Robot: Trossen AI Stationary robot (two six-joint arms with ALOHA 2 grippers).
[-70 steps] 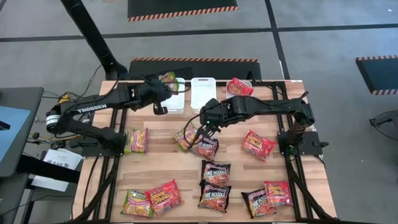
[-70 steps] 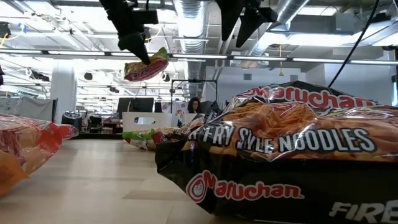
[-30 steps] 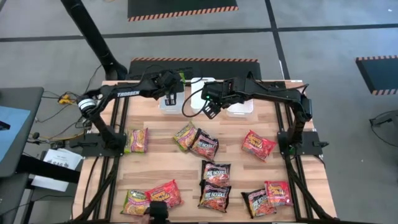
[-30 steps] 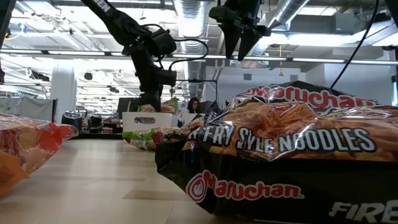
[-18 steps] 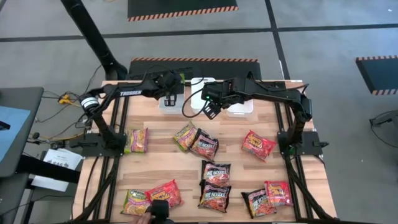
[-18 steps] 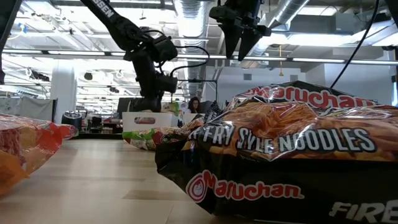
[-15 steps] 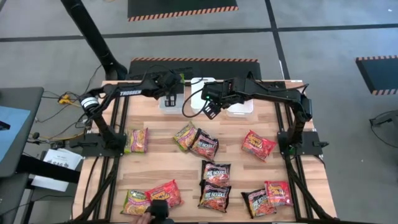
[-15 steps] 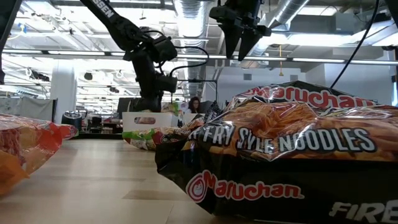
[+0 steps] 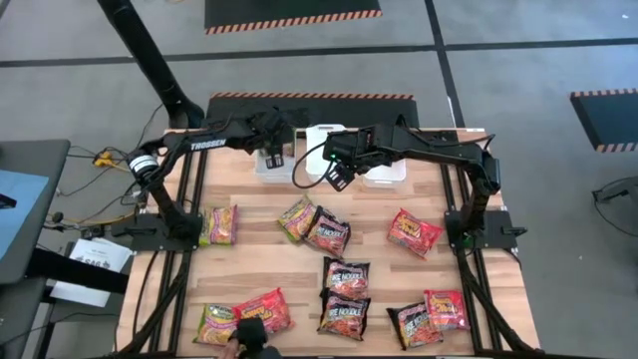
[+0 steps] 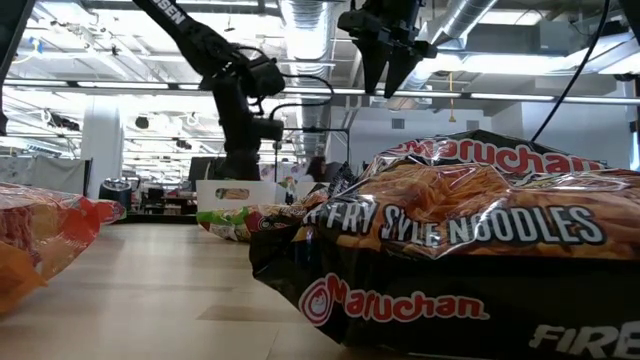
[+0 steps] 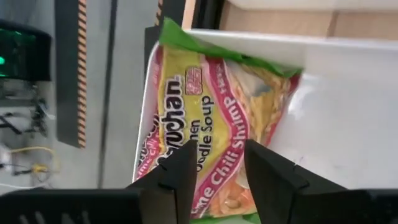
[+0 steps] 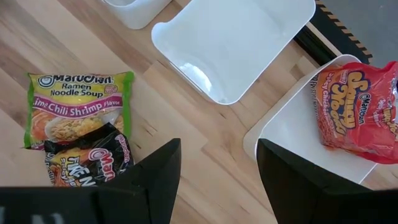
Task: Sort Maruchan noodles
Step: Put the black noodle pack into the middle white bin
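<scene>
Noodles packet (image 11: 211, 118) now released, left hand (image 11: 217, 165) opened

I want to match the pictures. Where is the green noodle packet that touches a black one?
High view: green packet, middle of the table.
Low view: probably the green edge far back.
Left wrist view: not in it.
Right wrist view: lying flat.
Shared landmark: the black packet overlapping it.
</scene>
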